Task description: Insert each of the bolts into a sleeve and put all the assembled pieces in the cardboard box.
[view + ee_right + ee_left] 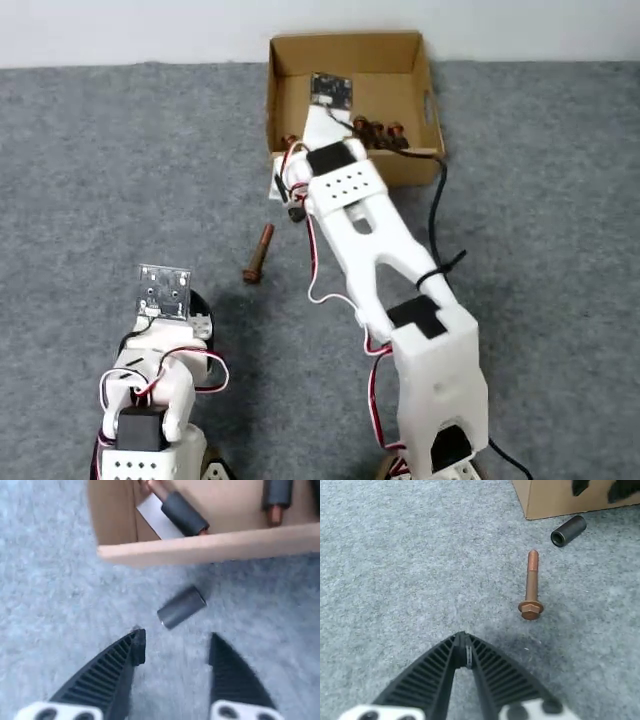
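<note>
The right claw (175,647) hangs over the grey carpeted tabletop (120,150) with its jaws spread apart and nothing between them. A loose dark sleeve (181,607) lies on its side just beyond the tips, close to the outer wall of the cardboard box (210,547). Inside the box rest assembled pieces (180,511), copper ends poking out of dark sleeves. The left claw (465,647) sits low over the tabletop, jaws pressed together and empty. Ahead of it lies a copper bolt (532,582), head nearest the claw, threaded tip toward the sleeve and box, apart from both.
</note>
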Robot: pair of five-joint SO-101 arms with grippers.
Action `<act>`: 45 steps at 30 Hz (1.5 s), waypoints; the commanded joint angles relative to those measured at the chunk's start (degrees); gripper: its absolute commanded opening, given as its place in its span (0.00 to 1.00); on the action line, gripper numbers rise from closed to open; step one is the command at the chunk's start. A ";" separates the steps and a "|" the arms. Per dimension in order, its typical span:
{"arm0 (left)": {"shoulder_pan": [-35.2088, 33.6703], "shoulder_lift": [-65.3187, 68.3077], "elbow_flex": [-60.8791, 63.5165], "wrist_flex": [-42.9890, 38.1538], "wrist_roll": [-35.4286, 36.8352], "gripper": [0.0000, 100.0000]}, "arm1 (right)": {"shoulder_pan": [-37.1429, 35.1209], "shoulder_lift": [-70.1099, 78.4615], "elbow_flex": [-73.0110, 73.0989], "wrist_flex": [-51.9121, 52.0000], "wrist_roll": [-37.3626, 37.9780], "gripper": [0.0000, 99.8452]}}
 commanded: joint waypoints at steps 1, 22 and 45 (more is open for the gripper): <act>-0.35 0.09 -0.22 0.35 -0.53 0.01 | -0.48 1.98 -1.49 -4.53 -0.97 0.22; -0.35 0.09 -0.22 0.35 -0.53 0.01 | 0.40 13.32 -1.49 -2.95 -1.05 0.17; -0.35 0.09 -0.22 0.35 -0.53 0.01 | 0.75 -11.38 -1.41 34.42 -0.70 0.01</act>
